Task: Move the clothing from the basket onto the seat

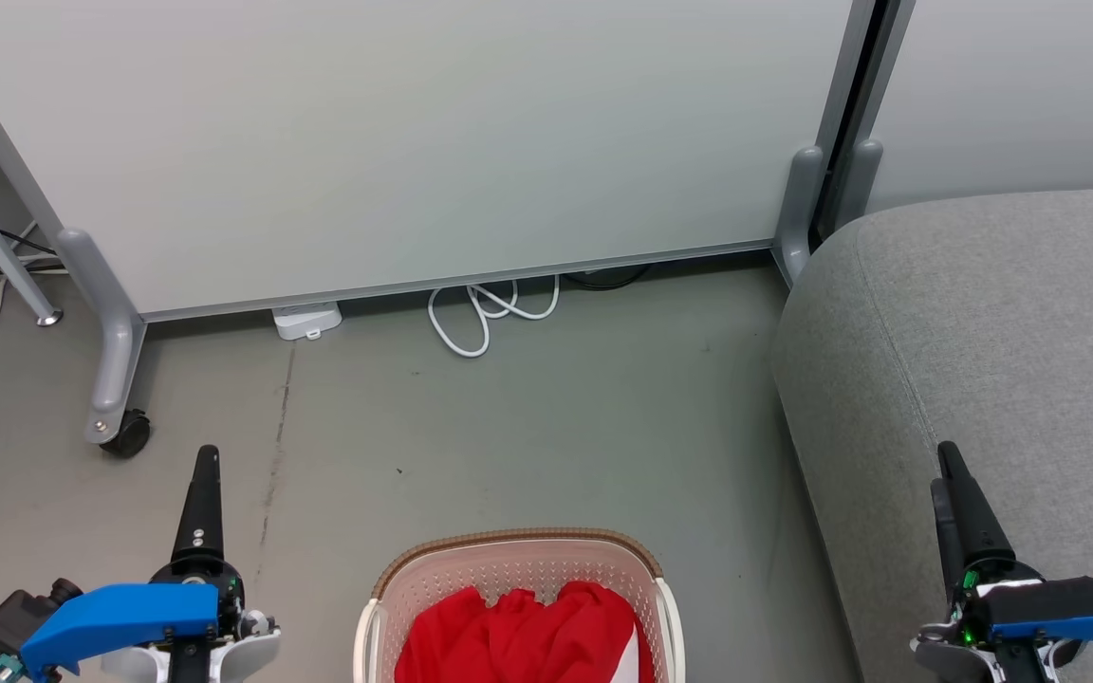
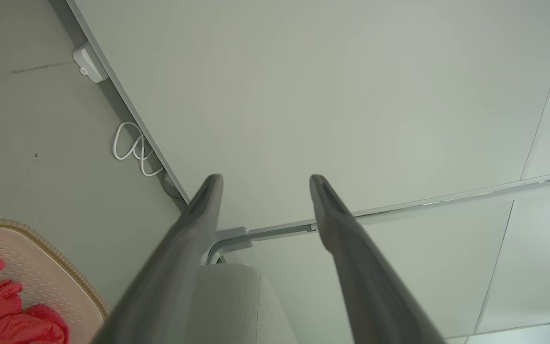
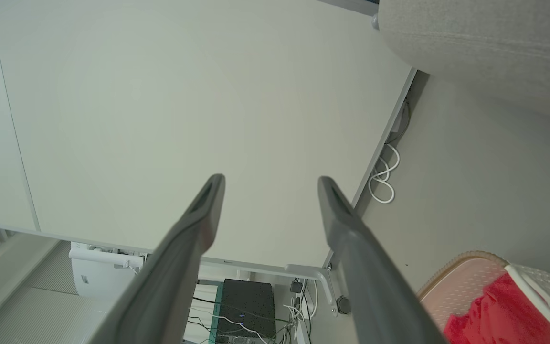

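Down at bottom centre of the head view, red clothing [image 1: 523,636] lies heaped inside the basket [image 1: 509,548], which stands on the floor [image 1: 527,427] just left of the grey seat [image 1: 983,313] at right. Left gripper [image 1: 208,465] at lower left and right gripper [image 1: 947,460] at lower right flank the basket without touching it. Both are released, fingers spread in the wrist views, grasping nothing.

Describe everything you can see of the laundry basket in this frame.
The basket is cream perforated plastic with a brown woven-look rim and white side handles. It stands upright on the grey floor, its near part cut off by the head view's bottom edge. Red clothing is heaped inside. The grey sofa stands to its right, apart from it.
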You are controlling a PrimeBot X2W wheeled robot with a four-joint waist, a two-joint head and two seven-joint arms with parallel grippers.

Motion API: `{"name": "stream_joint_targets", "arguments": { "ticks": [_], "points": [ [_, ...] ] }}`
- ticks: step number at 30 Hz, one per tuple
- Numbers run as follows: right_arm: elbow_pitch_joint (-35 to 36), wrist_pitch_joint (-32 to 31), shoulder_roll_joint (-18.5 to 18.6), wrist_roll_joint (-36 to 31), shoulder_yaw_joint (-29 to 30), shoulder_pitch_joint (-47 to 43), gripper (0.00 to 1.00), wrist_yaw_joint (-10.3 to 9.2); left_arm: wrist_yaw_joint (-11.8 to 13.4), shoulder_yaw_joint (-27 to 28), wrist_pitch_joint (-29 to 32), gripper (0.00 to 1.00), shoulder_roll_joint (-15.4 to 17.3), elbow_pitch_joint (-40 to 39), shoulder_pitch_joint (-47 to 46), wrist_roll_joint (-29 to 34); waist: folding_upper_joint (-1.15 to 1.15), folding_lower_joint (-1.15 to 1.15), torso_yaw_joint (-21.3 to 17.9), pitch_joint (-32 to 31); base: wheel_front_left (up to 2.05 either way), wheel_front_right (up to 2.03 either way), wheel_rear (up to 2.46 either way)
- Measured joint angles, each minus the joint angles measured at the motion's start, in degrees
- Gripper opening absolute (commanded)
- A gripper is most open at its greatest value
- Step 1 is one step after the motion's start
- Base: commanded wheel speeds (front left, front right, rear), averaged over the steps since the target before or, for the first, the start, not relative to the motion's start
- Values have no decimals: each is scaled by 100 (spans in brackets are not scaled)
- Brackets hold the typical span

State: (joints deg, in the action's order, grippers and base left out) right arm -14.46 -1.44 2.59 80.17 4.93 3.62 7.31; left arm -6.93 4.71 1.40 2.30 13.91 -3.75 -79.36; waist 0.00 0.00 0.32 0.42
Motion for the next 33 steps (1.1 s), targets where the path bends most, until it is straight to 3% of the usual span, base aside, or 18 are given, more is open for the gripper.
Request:
{"name": "stream_joint_targets", "arguments": {
  "ticks": [25, 33],
  "points": [
    [380, 535, 1, -2859, -322, 31, 100, 1, 344, -739, -525, 100, 11, -280, -115, 3108, 0, 0, 57, 15, 0, 0, 0],
    [386, 667, 2, -3562, -396, 31, 100, 1, 421, -935, -670, 100, 68, -305, -128, 3832, 0, 0, 65, 17, 0, 0, 0]
  ]
}}
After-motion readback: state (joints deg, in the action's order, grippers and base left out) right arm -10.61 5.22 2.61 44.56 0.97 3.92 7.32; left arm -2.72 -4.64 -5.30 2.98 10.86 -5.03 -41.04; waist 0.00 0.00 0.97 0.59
